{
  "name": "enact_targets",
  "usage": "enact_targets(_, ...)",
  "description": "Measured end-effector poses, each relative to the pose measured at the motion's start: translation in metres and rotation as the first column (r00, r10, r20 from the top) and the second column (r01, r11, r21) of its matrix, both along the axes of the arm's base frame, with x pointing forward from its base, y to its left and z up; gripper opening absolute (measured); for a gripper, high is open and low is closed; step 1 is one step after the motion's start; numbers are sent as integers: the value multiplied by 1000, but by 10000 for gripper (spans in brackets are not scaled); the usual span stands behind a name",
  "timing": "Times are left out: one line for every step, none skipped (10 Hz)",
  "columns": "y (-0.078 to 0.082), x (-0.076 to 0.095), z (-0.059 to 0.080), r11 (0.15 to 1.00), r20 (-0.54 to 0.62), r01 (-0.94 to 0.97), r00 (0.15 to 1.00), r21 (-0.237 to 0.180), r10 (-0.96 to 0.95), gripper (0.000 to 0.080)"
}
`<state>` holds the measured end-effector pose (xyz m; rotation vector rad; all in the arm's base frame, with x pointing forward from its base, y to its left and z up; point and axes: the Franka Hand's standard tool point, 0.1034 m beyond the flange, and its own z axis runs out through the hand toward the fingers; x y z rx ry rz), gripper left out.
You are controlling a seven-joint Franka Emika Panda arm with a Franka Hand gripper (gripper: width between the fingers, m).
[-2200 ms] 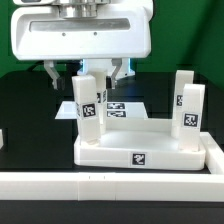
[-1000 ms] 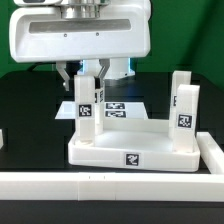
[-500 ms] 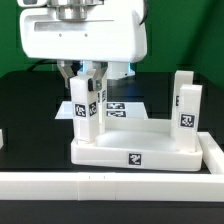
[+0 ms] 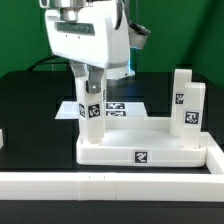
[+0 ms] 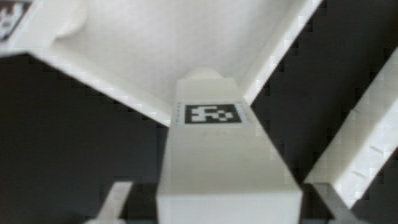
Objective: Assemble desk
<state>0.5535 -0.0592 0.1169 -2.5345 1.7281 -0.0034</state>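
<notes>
The desk slab [image 4: 150, 150] lies flat on the black table with white block legs standing up from it. Two legs [image 4: 188, 110] stand at the exterior view's right. My gripper [image 4: 88, 82] is shut around the top of the left leg [image 4: 92, 118], which stands upright at the slab's left corner. In the wrist view the same leg [image 5: 214, 150], with its tag facing up, runs between my two fingers [image 5: 118, 205], and the slab's rim [image 5: 107, 55] lies beyond it. My gripper [image 5: 217, 208] straddles the leg's near end.
The marker board [image 4: 125, 108] lies on the table behind the slab. A long white rail [image 4: 100, 186] runs along the front and turns up at the right [image 4: 214, 150]. A small white part [image 4: 2, 140] shows at the left edge.
My fingers have closed in from wide open onto the left leg's top. The hand has then turned about the leg; the leg's tag and the slab moved slightly right.
</notes>
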Motion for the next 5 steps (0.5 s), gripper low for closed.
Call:
enact_targets(0,1,0,998,-3,70,998,4,-70,291)
enact_targets(0,2,0,994,-6,111,994,5,-111,291)
enact_targets(0,2,0,987,-7,162,987,7,-162,291)
enact_targets(0,2,0,984,-7,179,984,12,-179,291)
enact_targets(0,2,-1,983,-7,183,983,12,-183,382)
